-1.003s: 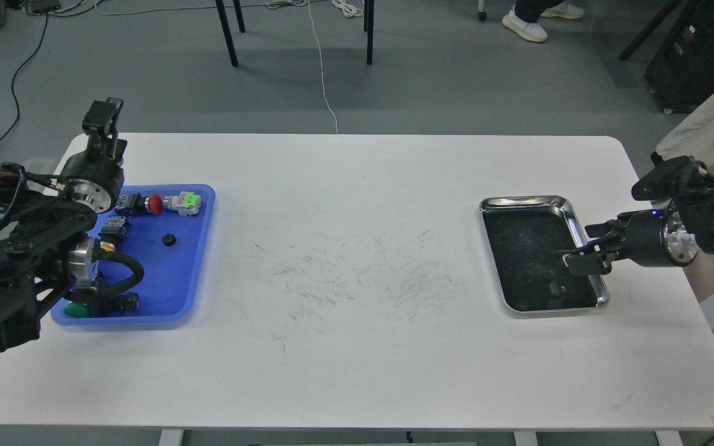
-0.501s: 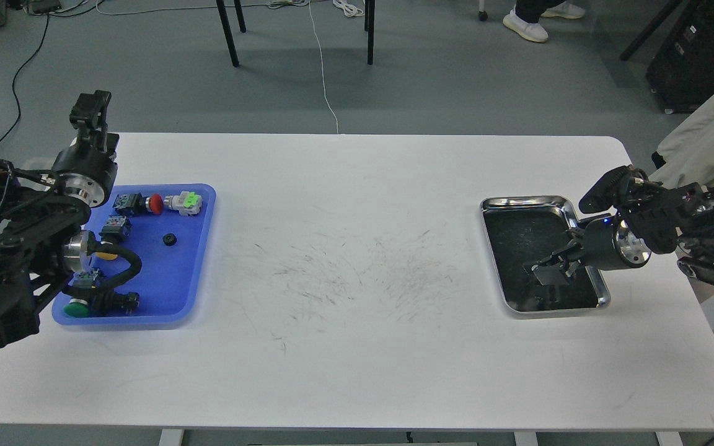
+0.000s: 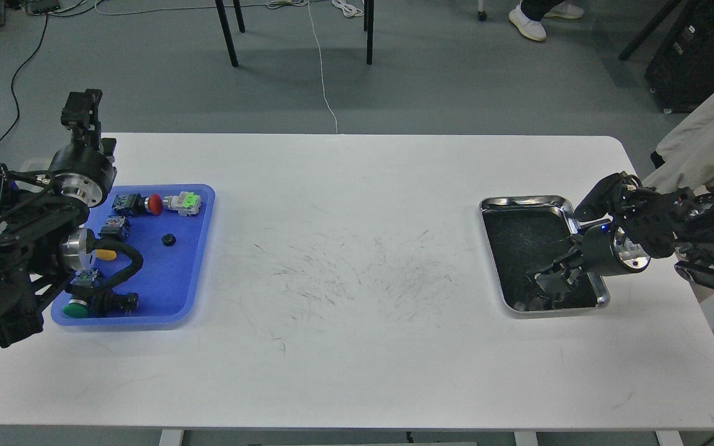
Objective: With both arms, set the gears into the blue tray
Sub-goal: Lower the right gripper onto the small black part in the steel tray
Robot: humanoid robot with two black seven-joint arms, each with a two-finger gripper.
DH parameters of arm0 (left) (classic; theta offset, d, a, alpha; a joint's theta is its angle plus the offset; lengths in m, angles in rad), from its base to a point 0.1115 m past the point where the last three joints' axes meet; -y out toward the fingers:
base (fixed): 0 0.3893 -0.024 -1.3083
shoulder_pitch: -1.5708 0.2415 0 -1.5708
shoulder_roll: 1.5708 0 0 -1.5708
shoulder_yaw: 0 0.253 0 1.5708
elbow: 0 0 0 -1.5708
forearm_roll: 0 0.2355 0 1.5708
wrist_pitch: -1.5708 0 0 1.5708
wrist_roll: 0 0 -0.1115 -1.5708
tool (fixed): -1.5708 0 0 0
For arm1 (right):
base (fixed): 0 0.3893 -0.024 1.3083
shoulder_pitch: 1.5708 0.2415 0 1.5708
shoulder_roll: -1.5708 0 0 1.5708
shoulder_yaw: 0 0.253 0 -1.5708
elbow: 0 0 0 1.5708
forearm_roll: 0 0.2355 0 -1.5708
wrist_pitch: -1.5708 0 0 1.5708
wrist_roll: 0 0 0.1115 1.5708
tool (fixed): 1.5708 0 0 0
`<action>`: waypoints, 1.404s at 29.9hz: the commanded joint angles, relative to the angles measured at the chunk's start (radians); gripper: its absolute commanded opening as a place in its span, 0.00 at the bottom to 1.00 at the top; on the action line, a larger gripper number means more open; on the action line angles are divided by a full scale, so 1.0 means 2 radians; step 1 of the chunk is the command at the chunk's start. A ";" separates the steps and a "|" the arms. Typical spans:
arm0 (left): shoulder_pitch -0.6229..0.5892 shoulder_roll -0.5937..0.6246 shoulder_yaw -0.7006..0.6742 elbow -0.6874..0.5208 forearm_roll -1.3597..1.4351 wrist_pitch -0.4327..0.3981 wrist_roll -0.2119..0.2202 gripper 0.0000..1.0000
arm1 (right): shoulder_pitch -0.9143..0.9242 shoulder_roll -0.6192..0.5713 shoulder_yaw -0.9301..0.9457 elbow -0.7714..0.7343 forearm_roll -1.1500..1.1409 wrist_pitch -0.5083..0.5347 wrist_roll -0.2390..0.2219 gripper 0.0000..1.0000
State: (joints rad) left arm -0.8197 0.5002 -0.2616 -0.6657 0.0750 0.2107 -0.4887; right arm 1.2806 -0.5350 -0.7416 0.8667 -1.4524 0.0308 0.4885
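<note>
The blue tray (image 3: 174, 288) lies at the table's left. One small black gear (image 3: 169, 239) rests on its floor right of centre, apart from everything else. My left gripper (image 3: 81, 110) is raised beyond the tray's far left corner, seen dark from behind, holding nothing that I can see. My right gripper (image 3: 548, 284) is down inside the near end of the silver tray (image 3: 521, 201), pointing left. Its dark fingers blend with the tray's dark floor, so their gap is unclear. No second gear shows; the spot under the right gripper is hidden.
Push-button switches lie in the blue tray: a red-capped one (image 3: 154, 203) at the far edge, a yellow-capped one (image 3: 106, 254) and a green-capped one (image 3: 74, 308) on the left side, partly behind my left arm. Chair legs and cables are on the floor beyond the table.
The right gripper has swung left and down, settling low in the silver tray's near end. The left gripper has barely moved, still raised by the blue tray. The gear in the blue tray stayed put.
</note>
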 commanded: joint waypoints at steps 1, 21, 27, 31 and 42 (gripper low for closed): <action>-0.001 0.000 -0.001 0.000 -0.007 -0.002 0.000 0.98 | -0.001 0.007 0.000 -0.001 0.000 0.000 0.000 0.84; 0.001 -0.001 -0.006 0.003 -0.021 -0.003 0.000 0.98 | -0.010 0.027 -0.031 -0.030 0.000 0.000 0.000 0.72; 0.003 -0.002 -0.006 0.005 -0.020 -0.003 0.000 0.98 | -0.011 0.037 -0.032 -0.028 0.000 0.000 0.000 0.65; 0.003 -0.002 -0.005 0.006 -0.020 -0.003 0.000 0.98 | -0.008 0.037 -0.041 -0.028 -0.004 0.001 0.000 0.60; 0.003 0.001 -0.004 0.006 -0.020 -0.004 0.000 0.98 | 0.000 0.037 -0.046 -0.026 -0.002 0.010 0.000 0.66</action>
State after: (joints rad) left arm -0.8130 0.5025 -0.2685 -0.6533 0.0353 0.2024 -0.4887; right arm 1.2792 -0.4590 -0.8338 0.8134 -1.4589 0.0396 0.4890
